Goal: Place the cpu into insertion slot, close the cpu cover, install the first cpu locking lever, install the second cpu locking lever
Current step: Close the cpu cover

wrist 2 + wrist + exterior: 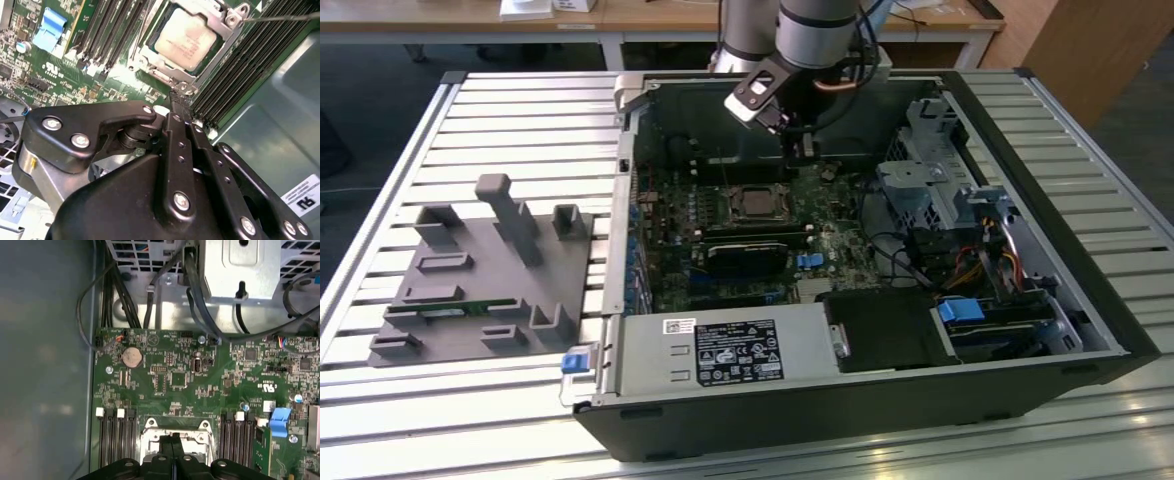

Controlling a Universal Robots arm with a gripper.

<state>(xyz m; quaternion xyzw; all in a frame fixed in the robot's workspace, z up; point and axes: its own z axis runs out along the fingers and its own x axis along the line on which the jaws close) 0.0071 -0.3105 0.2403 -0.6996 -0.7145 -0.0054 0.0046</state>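
Tool [798, 148] low inside the computer case [854, 415] on the bench [520, 110], at the edge of the insertion slot [754, 203].
In the second wrist view the cpu [186, 37] lies in the slot under the lowered cpu cover [218, 14]; the tool's fingers [176, 140] are pressed together, their tips just beside 1 corner of the cover.

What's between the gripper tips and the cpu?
In the second wrist view, the metal rim of the cpu cover lies between the gripper and the cpu.
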